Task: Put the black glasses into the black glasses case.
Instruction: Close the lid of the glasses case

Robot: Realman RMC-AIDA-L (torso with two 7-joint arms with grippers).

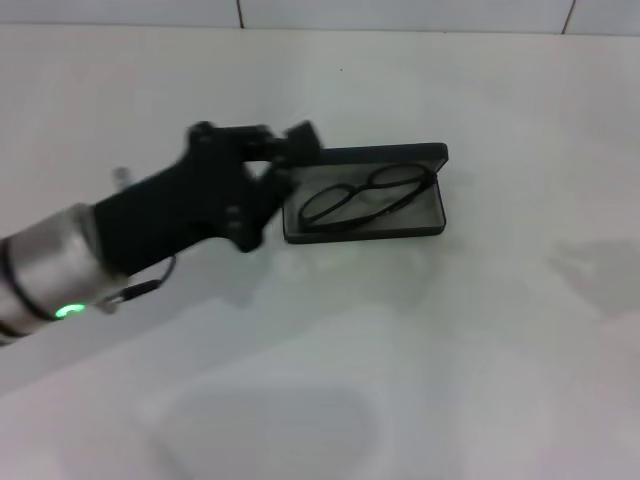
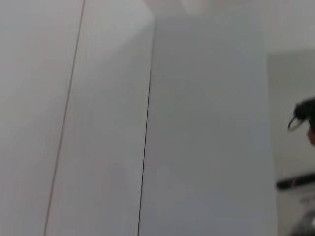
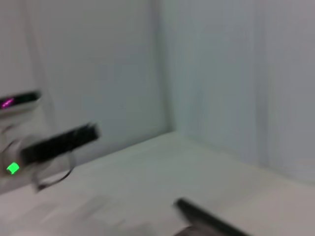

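Black glasses [image 1: 365, 197] lie inside the black glasses case [image 1: 366, 231], and the left gripper [image 1: 295, 150] is high above the table, in front of the case's left end in the head view. From where I stand, the left arm [image 1: 120, 240] reaches in from the left side, its silver forearm with a green light giving way to a black wrist and hand that stretches across the white table [image 1: 450, 340] toward the case. The fingertips appear in front of the case's upper left corner, by the edge of the raised lid; they are too high to touch it, and the fingers are closed, though they merge with the dark body of the hand.

One pair of glasses, one case. The glasses lie folded flat on the grey lining, running slantwise along the tray, lenses toward the upper right. The case stands open, its lid raised along the far side. No lettering can be read on it from here.

The right gripper does not show in the head view. The right wrist view takes in the left arm far off, a dark bar with a green light beside it, over the pale table and a plain wall. The left wrist view shows mostly pale wall panels, with some dark objects at the right edge.
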